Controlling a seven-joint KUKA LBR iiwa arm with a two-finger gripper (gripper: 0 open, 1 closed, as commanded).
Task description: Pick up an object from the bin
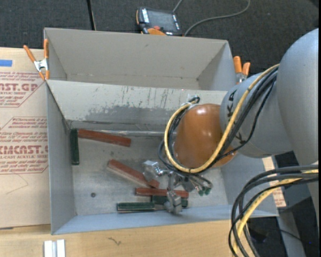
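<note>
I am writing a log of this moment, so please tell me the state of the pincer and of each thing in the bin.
pincer: low by the front wall, over the stick ends.
dark green front stick: flat along the front wall, right end at the pincer.
short red-brown stick: flat, beside the pincer.
brown middle stick: flat, slanted.
red-brown back stick: flat, apart.
dark green left stick: flat, by the left wall.

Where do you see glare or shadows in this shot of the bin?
In the camera view, light falls evenly on the bin's back wall; the orange cover on the wrist shows a soft sheen; the arm seems to shade the floor around the end effector and the red-brown sticks beside it; no hard glare on the grey metal.
</note>
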